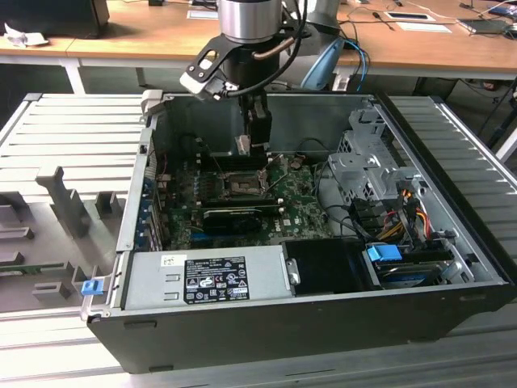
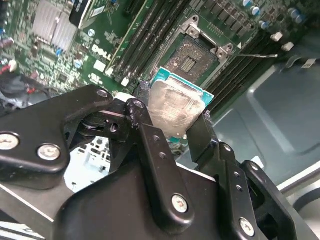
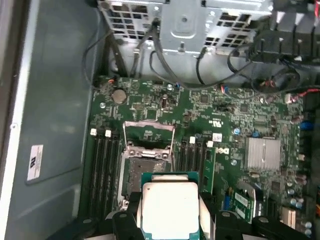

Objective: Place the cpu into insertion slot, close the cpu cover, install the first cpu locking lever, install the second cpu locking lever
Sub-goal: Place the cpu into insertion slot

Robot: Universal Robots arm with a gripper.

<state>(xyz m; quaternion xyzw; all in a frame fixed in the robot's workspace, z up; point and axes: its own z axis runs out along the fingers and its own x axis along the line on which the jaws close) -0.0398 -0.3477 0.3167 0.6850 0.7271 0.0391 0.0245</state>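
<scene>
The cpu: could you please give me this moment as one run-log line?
claw: shut on cpu | cpu: held clear of insertion slot, unseated | cpu cover: open

No print sharp enough to quote. White silk-screen lettering (image 2: 100, 51) on the green board (image 2: 85, 75), past the cpu (image 2: 175, 107) clamped in my fingers (image 2: 155, 150). White sticker (image 3: 35, 162) on the grey case wall (image 3: 55, 100), well to one side of my fingers. Black-and-white rating label (image 1: 216, 283) and small white label (image 1: 171, 260) on the power supply (image 1: 266, 279), far from my fingers.
</scene>
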